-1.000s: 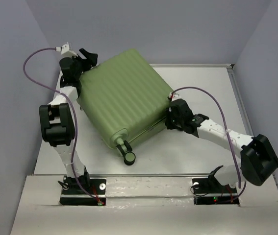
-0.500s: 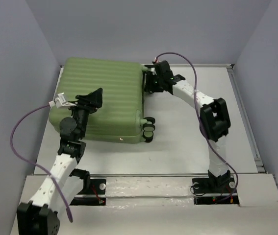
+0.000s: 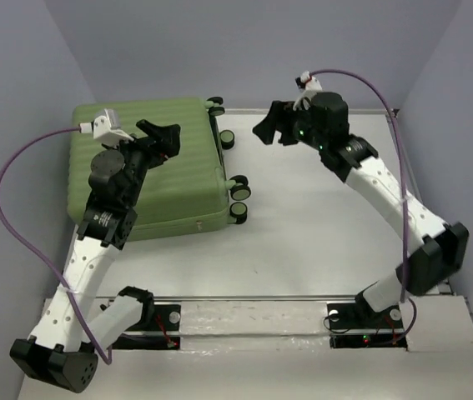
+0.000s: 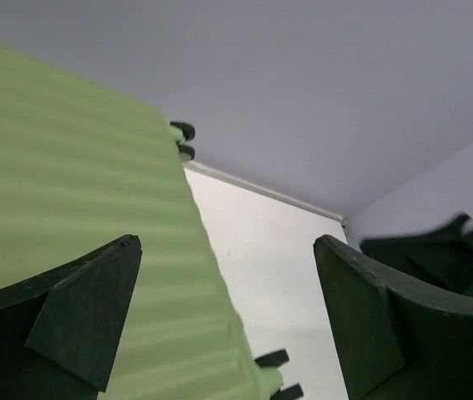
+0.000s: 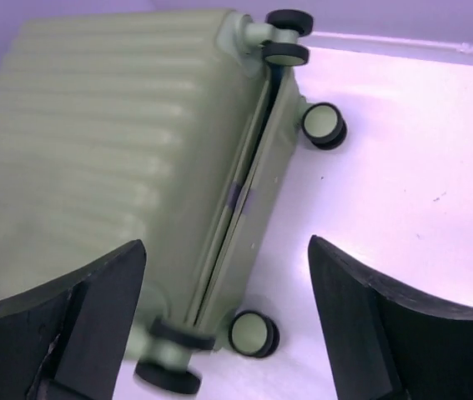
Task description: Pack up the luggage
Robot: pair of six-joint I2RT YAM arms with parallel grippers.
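Your top camera sat high behind the arm bases (image 3: 140,321) and looked down over the whole table (image 3: 319,242). Your left wrist camera rode close above the luggage (image 4: 61,192), looking past the left tool (image 4: 226,250) toward the back wall (image 4: 303,75). Your right wrist camera looked down from farther off, through the right tool (image 5: 226,243), at the luggage's wheeled end. All three shared that luggage and the table beside it.

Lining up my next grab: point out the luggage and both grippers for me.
luggage (image 3: 190,177), top view, bare ribbed shell.
left gripper (image 4: 228,246), left wrist view, gap midway between its fingertips.
right gripper (image 5: 228,246), right wrist view, gap midway between its fingertips.
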